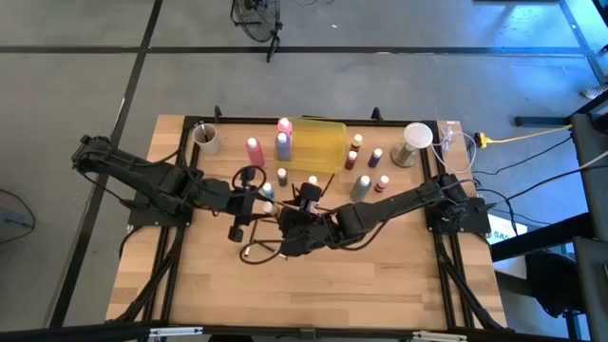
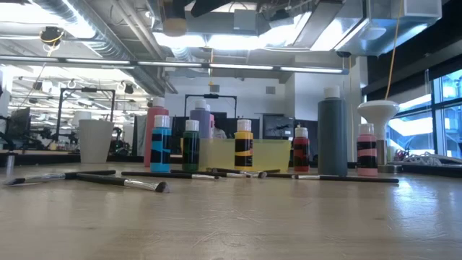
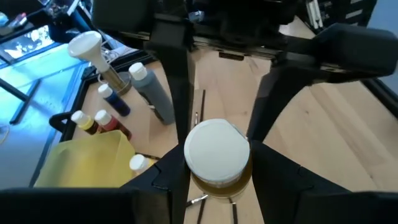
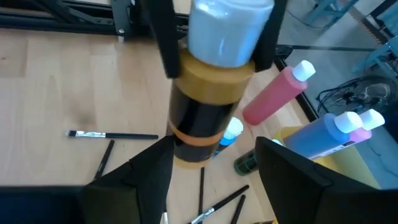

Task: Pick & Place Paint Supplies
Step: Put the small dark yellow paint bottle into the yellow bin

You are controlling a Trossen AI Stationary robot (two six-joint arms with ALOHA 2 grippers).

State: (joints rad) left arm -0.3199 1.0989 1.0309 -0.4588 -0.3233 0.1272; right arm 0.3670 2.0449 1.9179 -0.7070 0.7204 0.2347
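Yellow paint bottle (image 3: 217, 155) upright, cap up, gripped by left claw (image 3: 214, 163), right claw (image 4: 208, 163) open.

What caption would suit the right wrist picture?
Left gripper holds a brown paint bottle by its cap; right gripper open around it, brushes on the table.

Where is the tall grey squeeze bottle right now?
In the high view the grey squeeze bottle stands right of the yellow tray, beside small paint bottles, near the right arm.
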